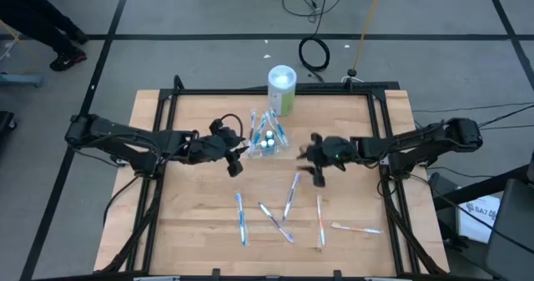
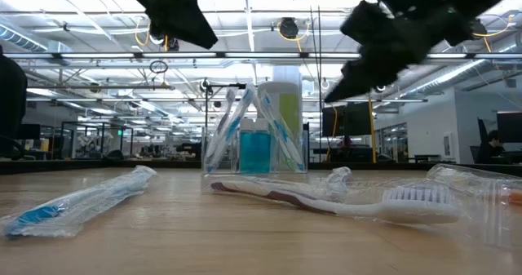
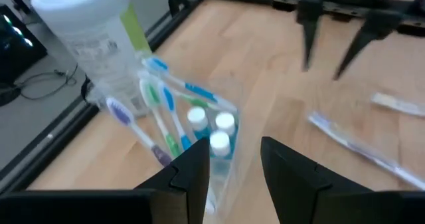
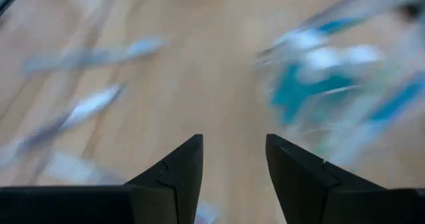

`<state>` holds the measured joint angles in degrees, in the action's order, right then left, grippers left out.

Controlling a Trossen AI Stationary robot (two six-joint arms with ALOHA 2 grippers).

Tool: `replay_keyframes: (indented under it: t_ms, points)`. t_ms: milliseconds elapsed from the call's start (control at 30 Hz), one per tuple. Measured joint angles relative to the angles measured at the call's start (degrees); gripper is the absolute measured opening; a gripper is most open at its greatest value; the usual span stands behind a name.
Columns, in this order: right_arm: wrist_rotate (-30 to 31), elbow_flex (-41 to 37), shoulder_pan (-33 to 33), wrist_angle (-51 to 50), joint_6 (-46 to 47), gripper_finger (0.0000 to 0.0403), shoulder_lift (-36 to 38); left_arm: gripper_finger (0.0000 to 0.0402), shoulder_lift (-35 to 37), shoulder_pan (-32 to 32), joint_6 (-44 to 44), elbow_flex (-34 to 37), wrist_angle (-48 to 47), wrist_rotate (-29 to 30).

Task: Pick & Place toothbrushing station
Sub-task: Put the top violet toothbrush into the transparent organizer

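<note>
The clear plastic cup [image 1: 265,136] stands upright on the wooden table, toward its far middle. It holds several toothbrushes leaning on its rim and three blue white-capped tubes [image 3: 211,134]. My left gripper [image 1: 236,158] hovers open just left of the cup [image 3: 199,137], nothing between its fingers [image 3: 232,151]. My right gripper [image 1: 316,166] hovers open to the cup's right, its gap empty too [image 4: 234,141]. Both hang above the table in the low view, the left gripper [image 2: 175,18] and the right gripper [image 2: 383,46]. Several wrapped toothbrushes [image 1: 291,195] lie flat nearer the front.
A taller white-and-green canister [image 1: 282,87] stands right behind the cup. Loose toothbrushes lie at the near middle [image 1: 241,217], [image 1: 275,221], [image 1: 320,221], [image 1: 357,228]; one lies close to the low camera [image 2: 342,197]. A black frame [image 1: 167,106] borders the table's sides.
</note>
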<state>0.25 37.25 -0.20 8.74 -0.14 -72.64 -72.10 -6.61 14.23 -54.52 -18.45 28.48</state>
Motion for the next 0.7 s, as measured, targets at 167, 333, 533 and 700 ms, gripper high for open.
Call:
replay_keyframes:
  t_ms: [167, 333, 533, 700]
  points:
    - [-5.07, -6.50, 3.32, 4.47, -7.49, 0.0155, -0.10, 0.0141, -0.23, -1.42, 1.13, 0.02, -1.41, 0.02]
    - [-5.07, -12.21, 5.96, 22.70, -3.56, 0.0155, -4.78, 0.0141, -1.14, -1.48, 1.10, 0.11, -1.54, 0.01]
    - [-10.06, -9.07, 7.47, 25.04, -3.99, 0.0158, -12.67, 0.0140, -1.06, -1.03, 1.21, 0.00, -0.99, 0.05]
    - [-11.01, -4.72, 7.02, 17.03, -6.34, 0.0188, -16.84, 0.0141, -1.02, -0.96, 1.23, 0.00, -0.97, 0.06]
